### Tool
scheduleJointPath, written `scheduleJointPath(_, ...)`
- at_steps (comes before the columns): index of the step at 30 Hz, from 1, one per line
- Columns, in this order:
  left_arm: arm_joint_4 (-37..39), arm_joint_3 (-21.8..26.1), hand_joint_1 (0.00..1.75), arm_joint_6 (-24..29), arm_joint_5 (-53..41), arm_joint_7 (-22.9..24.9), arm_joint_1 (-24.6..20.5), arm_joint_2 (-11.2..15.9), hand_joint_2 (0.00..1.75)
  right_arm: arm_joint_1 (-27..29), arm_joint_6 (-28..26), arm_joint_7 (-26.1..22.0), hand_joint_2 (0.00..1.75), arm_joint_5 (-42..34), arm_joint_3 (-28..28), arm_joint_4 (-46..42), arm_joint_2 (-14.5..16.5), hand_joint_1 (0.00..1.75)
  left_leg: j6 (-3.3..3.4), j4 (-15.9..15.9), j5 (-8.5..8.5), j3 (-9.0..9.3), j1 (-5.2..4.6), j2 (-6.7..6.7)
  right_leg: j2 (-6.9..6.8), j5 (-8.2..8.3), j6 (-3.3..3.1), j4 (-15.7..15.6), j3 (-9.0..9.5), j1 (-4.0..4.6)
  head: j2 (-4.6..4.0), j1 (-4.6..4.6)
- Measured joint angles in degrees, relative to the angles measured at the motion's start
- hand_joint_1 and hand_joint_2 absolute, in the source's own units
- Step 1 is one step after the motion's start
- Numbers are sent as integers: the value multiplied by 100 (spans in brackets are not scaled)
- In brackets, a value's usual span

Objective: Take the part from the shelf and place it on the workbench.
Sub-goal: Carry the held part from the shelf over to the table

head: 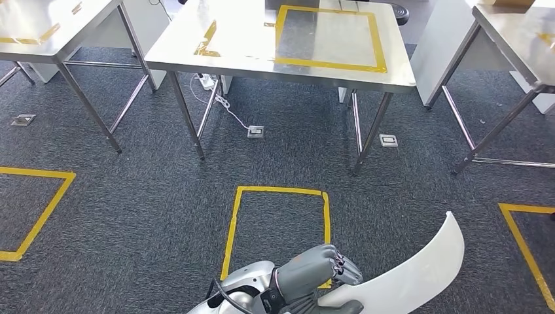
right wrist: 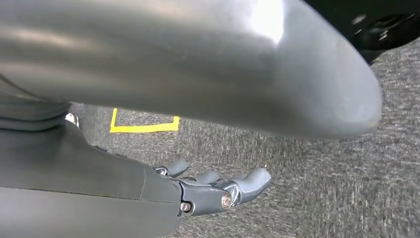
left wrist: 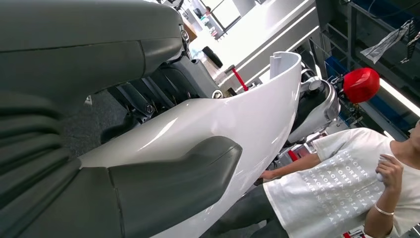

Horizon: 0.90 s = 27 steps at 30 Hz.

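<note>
One robot hand (head: 314, 275) around white part (head: 419, 271).

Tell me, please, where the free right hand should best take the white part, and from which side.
Probably near the far, upswept end of the white part, coming from the robot's right. The left hand already grips the near end, so the long, thin curved panel sticks out unsupported. The right hand holds nothing, and could pinch the panel's thin edge across its faces.
</note>
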Motion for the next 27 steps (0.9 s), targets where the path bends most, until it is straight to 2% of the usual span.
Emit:
scheduleJointPath(2,11,0,175,-3,3,-4,1,-1,175,23,0,1,0,-3,0,1,1,0,-78,2,-96,124,25,11,-56,446,-7,-738,266,-11,0,5)
scheduleJointPath(4,20,-1,175,-3,4,-7,1,0,175,31,0,3,0,5,0,3,5,0,-172,-13,-210,229,31,21,-114,616,-69,-1296,490,19,0,15)
scheduleJointPath(5,20,-1,175,-5,5,-7,2,-7,175,33,-1,3,0,12,0,4,8,0,-223,-26,-245,296,29,25,-126,590,-122,-1390,538,39,0,20)
scheduleJointPath(6,17,-2,175,-7,5,-9,-3,-19,175,32,-1,3,0,17,0,4,9,0,-276,-19,-247,350,28,27,-118,498,-188,-1392,574,60,0,19)
scheduleJointPath(7,9,-2,175,-8,6,-9,-12,-34,175,29,-1,4,0,22,0,4,9,0,-326,58,-214,356,36,29,-100,459,-248,-1400,644,62,0,15)
scheduleJointPath(8,2,-2,175,-10,7,-12,-20,-48,175,31,-1,7,0,24,0,4,9,0,-368,266,-112,301,45,23,-85,402,-304,-1418,734,58,0,10)
scheduleJointPath(10,-9,-2,175,-19,7,-8,-25,-51,175,26,-4,11,0,24,0,4,9,0,-425,963,64,-128,61,5,-57,264,-396,-1447,948,52,0,-15)
scheduleJointPath(11,-10,-2,175,-28,6,-4,-14,-43,175,26,-7,12,0,23,-1,4,9,0,-439,1322,36,-409,63,-6,-49,181,-424,-1457,1050,55,0,-30)
scheduleJointPath(12,-11,-3,175,-37,5,1,-3,-33,175,29,-9,11,0,23,-1,4,9,0,-443,1578,-138,-684,63,-12,-32,91,-443,-1464,1156,59,0,-46)
scheduleJointPath(13,-11,-3,175,-44,5,4,7,-23,175,34,-10,11,0,23,-2,4,9,0,-436,1706,-393,-915,61,-15,-11,-3,-453,-1468,1270,63,0,-55)
scheduleJointPath(14,-11,-3,175,-48,5,7,15,-16,175,40,-11,11,0,23,-2,4,9,0,-424,1717,-637,-1088,57,-18,12,-99,-457,-1470,1390,67,0,-63)
scheduleJointPath(15,-11,-4,175,-49,5,8,20,-9,175,45,-11,11,0,23,-2,4,10,0,-402,1604,-791,-1208,49,-19,37,-203,-457,-1473,1524,69,0,-70)
scheduleJointPath(16,-11,-4,175,-49,5,9,28,-2,175,49,-11,10,0,23,-2,4,12,0,-373,1373,-748,-1276,35,-20,60,-312,-451,-1476,1665,71,0,-76)
scheduleJointPath(17,-10,-4,175,-49,5,10,40,10,175,56,-11,5,0,22,-2,4,19,0,-328,1054,-433,-1308,12,-23,76,-424,-445,-1486,1784,71,0,-86)
scheduleJointPath(19,-4,-6,175,-51,5,10,71,46,175,57,-16,-7,0,15,-2,11,43,0,-245,423,539,-1315,-48,-52,108,-661,-411,-1502,2024,89,0,-98)
scheduleJointPath(20,-7,-7,175,-55,4,11,83,60,175,54,-19,-15,0,10,-3,14,52,0,-209,266,883,-1288,-69,-70,120,-761,-385,-1532,2142,99,0,-103)
scheduleJointPath(21,-16,-8,175,-59,5,9,85,61,175,42,-22,-24,0,7,-3,17,57,0,-183,212,993,-1236,-79,-86,133,-796,-351,-1532,2258,113,0,-104)
scheduleJointPath(22,-33,-9,175,-63,7,6,73,47,175,23,-18,-32,0,5,-4,17,57,0,-151,227,928,-1148,-74,-100,139,-753,-315,-1470,2307,120,0,-107)
scheduleJointPath(23,-54,-8,175,-66,10,1,55,27,175,-3,-13,-40,0,7,-4,16,56,0,-119,206,846,-1050,-62,-104,131,-623,-287,-1270,2259,118,0,-108)
scheduleJointPath(24,-70,-8,175,-69,14,-8,35,7,175,-27,-8,-42,0,12,-3,16,54,0,-87,162,767,-924,-44,-102,110,-437,-262,-929,2080,120,0,-103)
scheduleJointPath(25,-80,-7,175,-74,18,-14,21,-4,175,-49,-2,-35,0,18,-3,15,52,0,-60,108,696,-786,-26,-99,82,-299,-242,-531,1811,119,0,-96)
scheduleJointPath(26,-84,-7,175,-80,20,-18,18,-7,175,-58,-1,-23,0,25,-2,15,51,0,-42,48,620,-642,-9,-94,51,-265,-226,-163,1503,113,0,-88)
scheduleJointPath(27,-82,-7,175,-87,22,-20,19,-4,175,-54,-1,-6,0,31,-2,15,51,0,-27,-7,545,-493,1,-90,29,-371,-206,85,1204,109,0,-81)
